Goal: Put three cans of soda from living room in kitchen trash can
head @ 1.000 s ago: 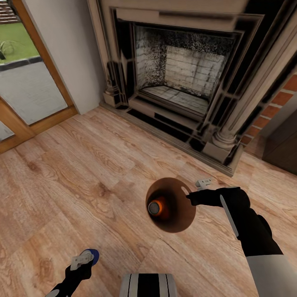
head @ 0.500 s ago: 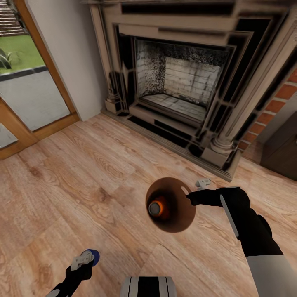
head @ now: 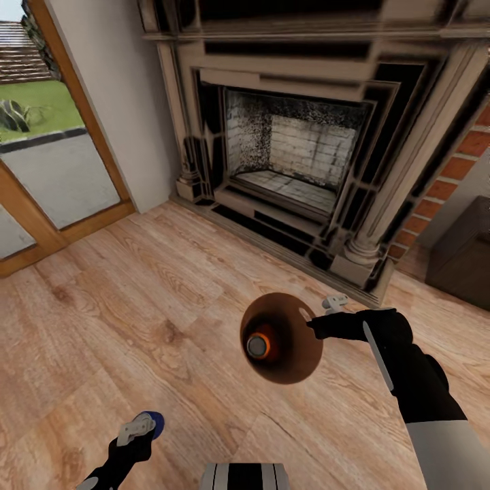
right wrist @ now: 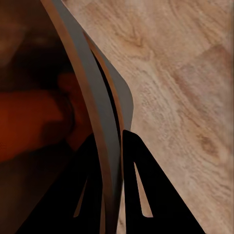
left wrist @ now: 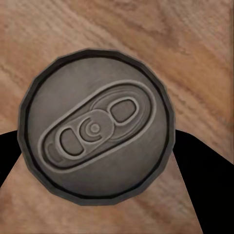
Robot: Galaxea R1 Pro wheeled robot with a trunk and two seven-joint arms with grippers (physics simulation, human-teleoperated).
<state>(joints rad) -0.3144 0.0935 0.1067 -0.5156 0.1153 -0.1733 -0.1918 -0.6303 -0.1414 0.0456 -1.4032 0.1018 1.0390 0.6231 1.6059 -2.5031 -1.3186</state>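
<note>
Right gripper [head: 314, 325] is pinched shut on the bin [head: 286, 364] rim, fingers [right wrist: 141, 195] either side of the wall, orange can [head: 260, 345] inside. Left gripper [head: 139, 429] is clamped on the blue can [left wrist: 95, 129]. Bare floor [head: 136, 286] all around; fireplace [head: 306, 156] ahead, glass door [head: 47, 156] to the left.

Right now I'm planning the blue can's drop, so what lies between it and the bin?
In the head view, bare wood floor shows between the blue can in the left gripper and the bin.
</note>
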